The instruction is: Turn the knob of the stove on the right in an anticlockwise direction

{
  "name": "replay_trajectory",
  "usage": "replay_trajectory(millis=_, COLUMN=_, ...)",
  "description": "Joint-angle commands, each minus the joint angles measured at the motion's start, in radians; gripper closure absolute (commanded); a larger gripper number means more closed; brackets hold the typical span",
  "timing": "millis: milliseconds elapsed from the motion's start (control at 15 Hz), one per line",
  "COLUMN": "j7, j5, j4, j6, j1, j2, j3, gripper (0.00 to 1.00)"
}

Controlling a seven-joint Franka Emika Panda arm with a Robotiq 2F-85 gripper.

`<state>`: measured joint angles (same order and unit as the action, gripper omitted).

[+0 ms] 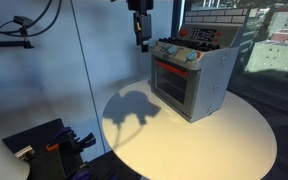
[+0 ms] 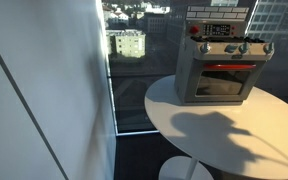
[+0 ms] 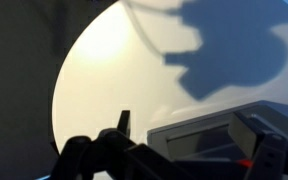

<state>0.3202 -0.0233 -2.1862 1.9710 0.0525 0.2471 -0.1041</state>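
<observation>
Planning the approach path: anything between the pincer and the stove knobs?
Nothing visible. In an exterior view the pincer hangs in open air beside the stove, roughly level with its knobs, with an open gap between them. Only the table lies below.

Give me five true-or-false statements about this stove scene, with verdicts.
1. The stove stands on a round white table. True.
2. The tool grips a knob. False: it hangs in the air beside the stove, touching nothing.
3. The stove's door has a red handle. True.
4. That door hangs open. False: it is shut.
5. A shadow falls on the table. True.
</observation>
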Motion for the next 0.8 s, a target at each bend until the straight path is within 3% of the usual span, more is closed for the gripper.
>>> replay_trajectory(millis=0, j7=-0.048, j5=-0.033, j4=-0.022, j6=-0.124, j1=0.018, j2=0.056, j3=0.01, gripper=0.0)
replay_trajectory(millis=200, j7=-0.059, j5=-0.034, j4=-0.04, j6=-0.175, j1=0.021, j2=0.082, j3=0.009, gripper=0.0)
replay_trajectory(millis=733, j7=-0.031, j5=-0.017, j4=-0.019, j6=-0.155, j1=0.024, j2=0.042, j3=0.024, gripper=0.0)
